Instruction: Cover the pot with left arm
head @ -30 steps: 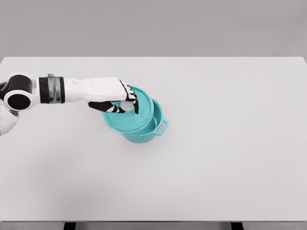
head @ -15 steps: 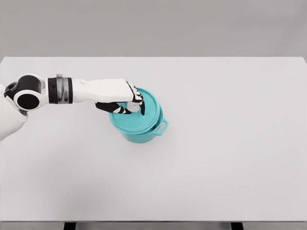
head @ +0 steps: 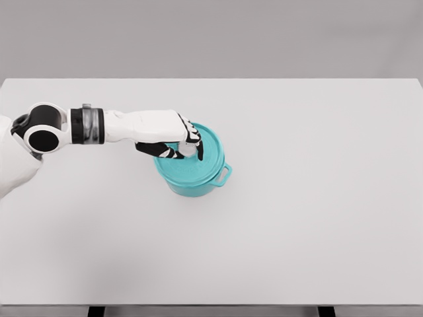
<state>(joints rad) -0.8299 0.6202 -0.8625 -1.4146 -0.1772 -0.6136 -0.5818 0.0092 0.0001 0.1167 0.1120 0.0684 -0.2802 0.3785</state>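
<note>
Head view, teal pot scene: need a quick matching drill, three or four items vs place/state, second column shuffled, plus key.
Column one:
1. round teal lid
2. teal pot
3. left hand
4. white table

Column two:
A. bare surface carrying the cookware
B. fingers curled on the lid's knob
C. lying on the pot's rim
D. standing left of table centre, side handle pointing right

Pairs: 1-C, 2-D, 3-B, 4-A

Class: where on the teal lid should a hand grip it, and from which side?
Grip the lid by its central knob, from above. It lies flat on the pot, so only the knob stands up; the left hand pinches there now.
</note>
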